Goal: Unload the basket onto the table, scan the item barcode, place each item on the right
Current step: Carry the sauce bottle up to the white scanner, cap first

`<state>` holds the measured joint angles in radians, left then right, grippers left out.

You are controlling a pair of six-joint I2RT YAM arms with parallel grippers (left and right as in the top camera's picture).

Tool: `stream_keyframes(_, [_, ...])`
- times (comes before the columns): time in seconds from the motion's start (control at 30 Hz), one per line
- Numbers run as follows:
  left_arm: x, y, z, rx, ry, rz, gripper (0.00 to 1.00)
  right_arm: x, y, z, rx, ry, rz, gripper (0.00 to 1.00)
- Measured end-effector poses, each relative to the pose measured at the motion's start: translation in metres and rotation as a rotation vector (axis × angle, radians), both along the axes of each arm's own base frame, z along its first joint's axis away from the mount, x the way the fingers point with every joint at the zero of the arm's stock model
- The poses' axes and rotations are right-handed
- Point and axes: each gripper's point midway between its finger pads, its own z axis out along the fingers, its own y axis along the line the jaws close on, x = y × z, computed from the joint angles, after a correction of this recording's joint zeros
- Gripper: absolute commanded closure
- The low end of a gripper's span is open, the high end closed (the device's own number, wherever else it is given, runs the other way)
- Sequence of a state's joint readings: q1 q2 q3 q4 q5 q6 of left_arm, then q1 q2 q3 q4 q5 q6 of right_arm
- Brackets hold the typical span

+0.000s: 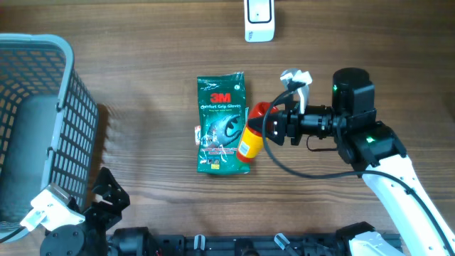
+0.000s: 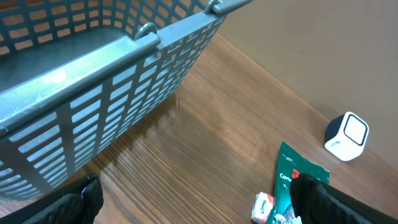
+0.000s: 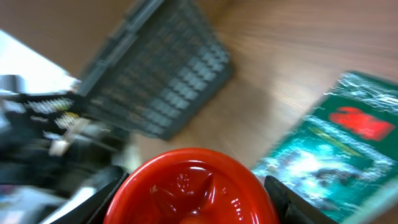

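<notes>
A yellow bottle (image 1: 249, 143) with a red cap (image 3: 196, 190) is held tilted in the air, seen from overhead over the right edge of a green 3M glove pack (image 1: 220, 124). My right gripper (image 1: 274, 129) is shut on the bottle at its cap end, one finger on each side of the cap in the right wrist view. The white barcode scanner (image 1: 259, 20) stands at the table's far edge, also seen as a scanner (image 2: 347, 137) in the left wrist view. My left gripper (image 2: 202, 211) is open over bare wood at the front left, holding nothing.
A grey mesh basket (image 1: 43, 107) fills the left side, close to the left arm (image 1: 106, 199). A small red-and-white packet (image 1: 200, 135) lies against the glove pack's left edge. Bare wood lies between the basket and the pack.
</notes>
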<state>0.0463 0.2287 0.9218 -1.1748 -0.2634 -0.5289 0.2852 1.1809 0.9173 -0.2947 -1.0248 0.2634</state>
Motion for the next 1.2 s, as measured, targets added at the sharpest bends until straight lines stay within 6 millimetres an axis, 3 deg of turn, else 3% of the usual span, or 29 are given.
stream_keyframes(0.1, [0.0,0.0,0.0,0.0,0.0,0.0,0.0,-0.014,0.008,0.028,0.131,0.072,0.098,0.42])
stream_keyframes(0.17, [0.0,0.0,0.0,0.0,0.0,0.0,0.0,-0.022,0.01,0.037,0.168,0.104,0.146,0.4])
stream_keyframes(0.3, [0.0,0.0,0.0,0.0,0.0,0.0,0.0,-0.024,0.01,0.036,0.168,0.123,0.151,0.39])
stream_keyframes(0.37, [0.0,0.0,0.0,0.0,0.0,0.0,0.0,-0.011,0.008,0.026,0.125,0.096,0.072,0.42])
stream_keyframes(0.6, [0.0,0.0,0.0,0.0,0.0,0.0,0.0,0.052,-0.023,-0.015,-0.123,-0.033,-0.311,0.43])
stream_keyframes(0.7, [0.0,0.0,0.0,0.0,0.0,0.0,0.0,0.081,-0.048,-0.029,-0.253,-0.106,-0.483,0.44])
stream_keyframes(0.9, [0.0,0.0,0.0,0.0,0.0,0.0,0.0,0.134,-0.074,-0.069,-0.464,-0.133,-0.641,0.45])
stream_keyframes(1.0, [0.0,0.0,0.0,0.0,0.0,0.0,0.0,0.174,-0.079,-0.067,-0.549,-0.167,-0.695,0.46])
stream_keyframes(1.2, [0.0,0.0,0.0,0.0,0.0,0.0,0.0,0.273,-0.086,-0.037,-0.704,-0.315,-0.812,0.46])
